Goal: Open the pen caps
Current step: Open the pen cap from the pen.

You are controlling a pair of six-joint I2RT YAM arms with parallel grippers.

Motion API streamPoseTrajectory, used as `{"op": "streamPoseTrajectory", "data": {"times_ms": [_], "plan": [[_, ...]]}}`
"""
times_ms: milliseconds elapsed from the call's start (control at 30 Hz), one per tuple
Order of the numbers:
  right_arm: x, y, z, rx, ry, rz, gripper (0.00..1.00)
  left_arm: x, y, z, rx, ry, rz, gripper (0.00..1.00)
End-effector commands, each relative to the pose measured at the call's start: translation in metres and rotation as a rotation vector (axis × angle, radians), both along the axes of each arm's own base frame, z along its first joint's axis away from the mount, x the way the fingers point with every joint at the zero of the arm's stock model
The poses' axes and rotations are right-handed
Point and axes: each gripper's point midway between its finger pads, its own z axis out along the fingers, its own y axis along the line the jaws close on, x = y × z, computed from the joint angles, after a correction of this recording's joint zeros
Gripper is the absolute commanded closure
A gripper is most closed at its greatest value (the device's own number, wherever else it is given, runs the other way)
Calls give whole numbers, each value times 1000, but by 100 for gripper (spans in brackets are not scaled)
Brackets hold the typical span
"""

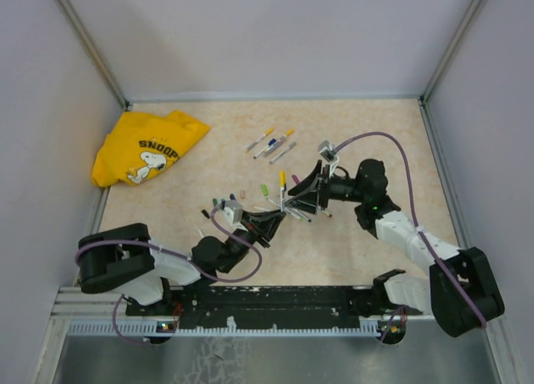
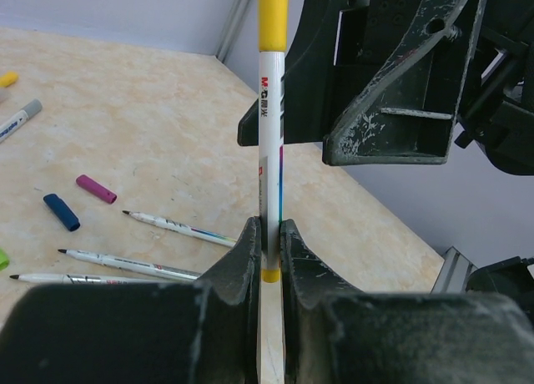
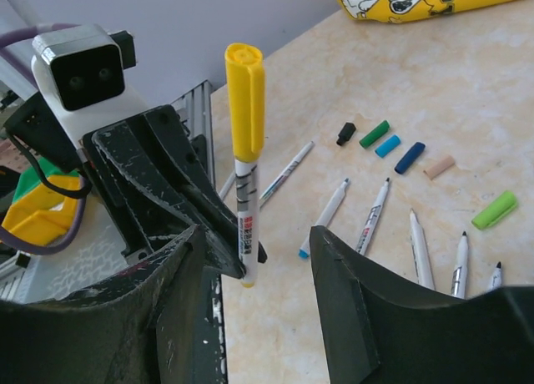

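My left gripper [image 2: 269, 244] is shut on the white barrel of a pen [image 2: 269, 150] and holds it upright, with its yellow cap [image 2: 273, 15] on top. The capped pen also shows in the right wrist view [image 3: 244, 100] and the top view [image 1: 282, 180]. My right gripper [image 3: 259, 259] is open, with the pen between its jaws and nearer the left one, not gripped. Loose caps lie on the table: black [image 3: 345, 133], green [image 3: 374, 133], dark blue [image 3: 410, 157], lime [image 3: 494, 209], purple [image 2: 96, 189].
Several uncapped pens [image 3: 373, 217] lie beside the grippers. Several capped pens [image 1: 271, 142] lie further back. A yellow Snoopy shirt [image 1: 146, 150] is bunched at the back left. Grey walls enclose the table.
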Motion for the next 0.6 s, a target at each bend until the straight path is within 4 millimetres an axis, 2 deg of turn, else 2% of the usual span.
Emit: {"op": "streamPoseTrajectory", "data": {"times_ms": [0, 167, 367, 500, 567], "plan": [[-2, 6, 15, 48, -64, 16, 46, -1, -6, 28, -115, -24, -11, 100], [-4, 9, 14, 58, -65, 11, 47, -2, -15, 30, -121, -29, -34, 100], [-8, 18, 6, 37, -46, 40, 60, -5, -21, 32, -119, -39, -59, 100], [-12, 20, 6, 33, -50, 65, 78, -6, -24, 31, -108, -42, -68, 100], [-12, 20, 7, 33, -59, 69, 93, -6, -24, 31, -106, -44, -70, 100]]}}
